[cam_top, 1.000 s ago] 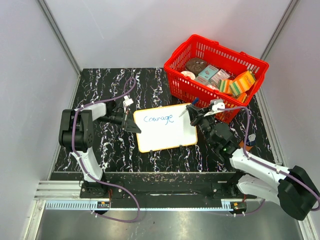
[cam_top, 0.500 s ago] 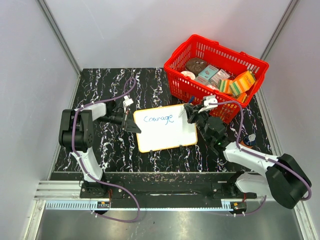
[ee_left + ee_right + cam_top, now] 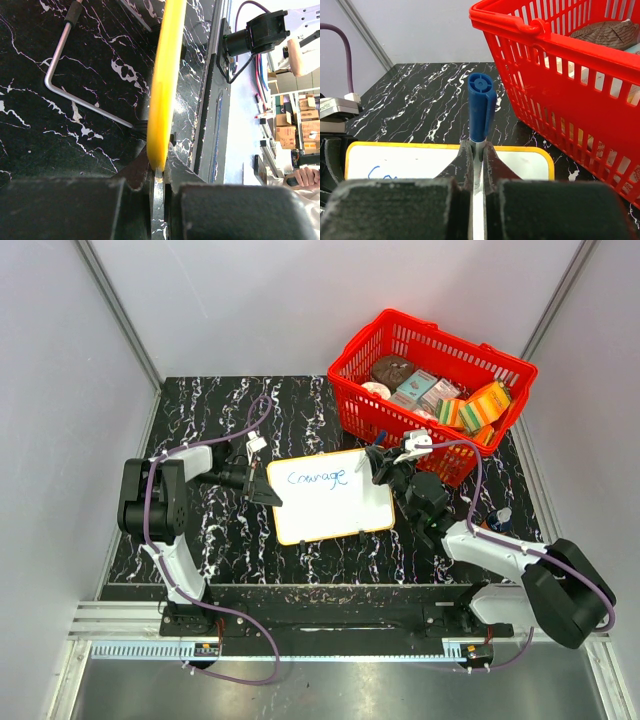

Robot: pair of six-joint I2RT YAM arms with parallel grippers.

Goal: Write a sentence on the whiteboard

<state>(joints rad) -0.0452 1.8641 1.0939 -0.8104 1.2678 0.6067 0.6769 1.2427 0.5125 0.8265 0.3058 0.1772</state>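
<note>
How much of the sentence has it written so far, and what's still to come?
Done: one blue word, "Courage", sits on the top line of the whiteboard. In hand: the left gripper clamps the board's left edge, and the right gripper grips a blue marker near the board's upper right corner. Left: the rest of the sentence; the space after that word and the lower half are blank.
</note>
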